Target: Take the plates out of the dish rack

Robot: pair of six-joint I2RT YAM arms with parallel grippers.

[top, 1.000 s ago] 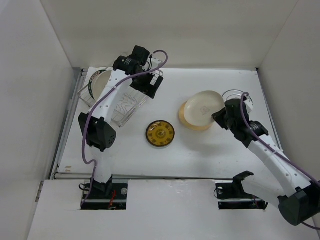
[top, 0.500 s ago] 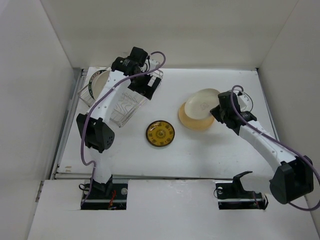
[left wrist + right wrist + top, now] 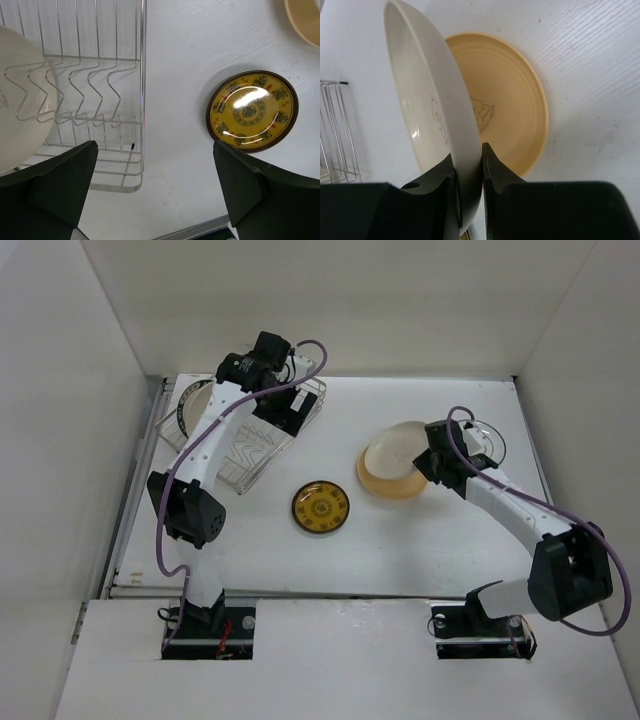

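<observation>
The wire dish rack (image 3: 248,440) stands at the back left; the white plate with the teal-grey patterned rim (image 3: 190,405) stands in its far end. My left gripper (image 3: 287,408) hovers over the rack, open and empty; its view shows the rack (image 3: 100,75), that plate's white face (image 3: 20,115) and the dark plate with a gold centre (image 3: 252,111) flat on the table (image 3: 320,507). My right gripper (image 3: 432,462) is shut on the rim of the cream plate (image 3: 420,100), held tilted over the yellow-orange plate (image 3: 512,100) that lies flat (image 3: 385,483).
A clear round glass dish (image 3: 487,438) sits just right of my right wrist. White walls close in the table at the back and both sides. A metal rail runs along the near edge (image 3: 330,590).
My right gripper has carried the cream plate left and tipped it lower over the yellow-orange plate. My left gripper has shifted slightly left over the rack.
</observation>
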